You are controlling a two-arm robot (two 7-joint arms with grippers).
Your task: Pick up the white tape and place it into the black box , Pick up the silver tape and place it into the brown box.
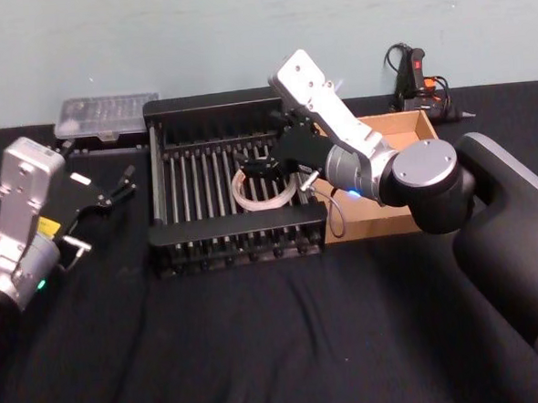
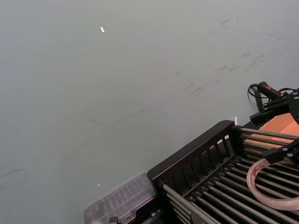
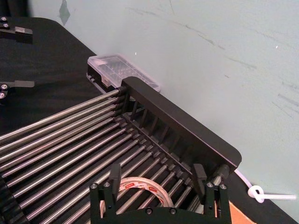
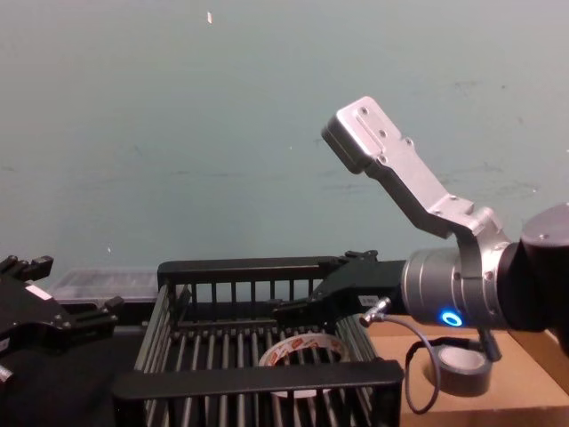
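Observation:
The white tape (image 1: 265, 189) lies flat on the bars inside the black box (image 1: 208, 105). My right gripper (image 1: 263, 166) hovers just above it, open, with nothing held. In the right wrist view its fingers (image 3: 101, 195) stand wide apart with the white tape (image 3: 140, 185) below between them. The silver tape (image 4: 458, 369) sits in the brown box (image 4: 511, 396), to the right of the black box (image 4: 249, 267). In the head view my right arm covers much of the brown box (image 1: 402, 129). My left gripper (image 1: 100, 198) stays open left of the crate, above the black cloth.
A clear plastic case (image 1: 107, 115) lies behind the crate's left corner. A black tool with a red part (image 1: 417, 75) and cables rests behind the brown box. A pale wall rises behind the table. Black cloth stretches across the front.

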